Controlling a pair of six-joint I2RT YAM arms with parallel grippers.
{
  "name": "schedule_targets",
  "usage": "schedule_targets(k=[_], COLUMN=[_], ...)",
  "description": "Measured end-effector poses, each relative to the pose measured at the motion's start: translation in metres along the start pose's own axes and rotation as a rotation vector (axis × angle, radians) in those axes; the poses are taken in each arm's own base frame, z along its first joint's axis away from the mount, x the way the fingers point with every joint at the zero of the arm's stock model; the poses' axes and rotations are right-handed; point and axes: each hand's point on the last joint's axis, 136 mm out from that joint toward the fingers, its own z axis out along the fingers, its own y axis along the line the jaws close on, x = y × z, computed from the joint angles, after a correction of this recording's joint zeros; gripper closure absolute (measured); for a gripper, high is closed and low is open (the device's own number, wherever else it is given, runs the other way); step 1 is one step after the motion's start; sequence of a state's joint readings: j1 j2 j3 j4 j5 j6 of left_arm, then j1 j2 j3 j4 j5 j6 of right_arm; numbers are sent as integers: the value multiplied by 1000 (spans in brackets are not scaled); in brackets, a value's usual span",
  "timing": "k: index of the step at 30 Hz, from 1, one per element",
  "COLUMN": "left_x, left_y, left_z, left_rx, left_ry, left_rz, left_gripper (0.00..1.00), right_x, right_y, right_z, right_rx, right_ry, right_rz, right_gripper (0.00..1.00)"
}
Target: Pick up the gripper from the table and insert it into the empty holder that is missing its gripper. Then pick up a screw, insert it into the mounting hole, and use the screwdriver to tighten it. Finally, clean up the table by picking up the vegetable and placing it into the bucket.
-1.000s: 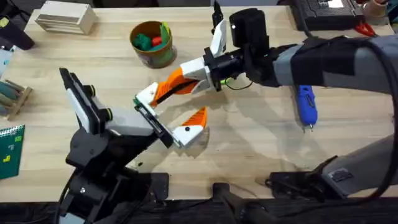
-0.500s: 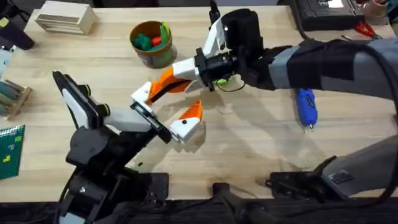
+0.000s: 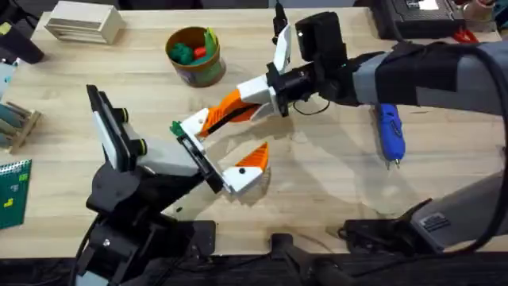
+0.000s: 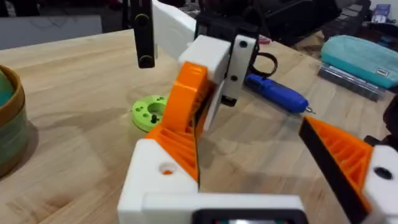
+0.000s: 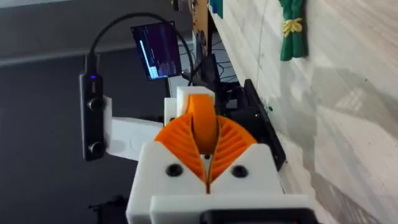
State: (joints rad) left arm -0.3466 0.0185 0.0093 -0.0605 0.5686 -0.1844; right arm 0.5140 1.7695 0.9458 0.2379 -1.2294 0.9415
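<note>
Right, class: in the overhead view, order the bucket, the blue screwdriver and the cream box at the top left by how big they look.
1. Cream box
2. Bucket
3. Screwdriver

The box and bucket look close in size, so their order is unsure.

My white plastic holder (image 4: pixel 163 180) looks matt and smooth, and the orange gripper (image 4: pixel 185 109) in it is ribbed plastic. The table (image 3: pixel 333 171) is pale wood with visible grain and a soft sheen. The blue screwdriver (image 3: pixel 390 133) looks glossy, with a thin metal bit.

A lit monitor (image 5: pixel 157 51) glows in the dark room beyond the wooden tabletop.
</note>
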Motion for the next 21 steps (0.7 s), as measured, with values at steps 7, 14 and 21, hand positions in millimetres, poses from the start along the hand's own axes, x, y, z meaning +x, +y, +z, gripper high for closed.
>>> schedule_targets(k=[7,14,21], left_x=[0,2,2], left_y=[-2,-10,-7], left_z=[0,0,-1], left_rx=[11,61,44], left_ry=[2,10,9], left_rz=[0,13,-1], left_gripper=[14,14,14], right_x=[1,8,7], right_y=[0,2,1], right_z=[-1,-2,7], right_rx=[-5,-26,1], right_ry=[7,41,27], right_rz=[-3,-12,-23], right_gripper=[987,987,987])
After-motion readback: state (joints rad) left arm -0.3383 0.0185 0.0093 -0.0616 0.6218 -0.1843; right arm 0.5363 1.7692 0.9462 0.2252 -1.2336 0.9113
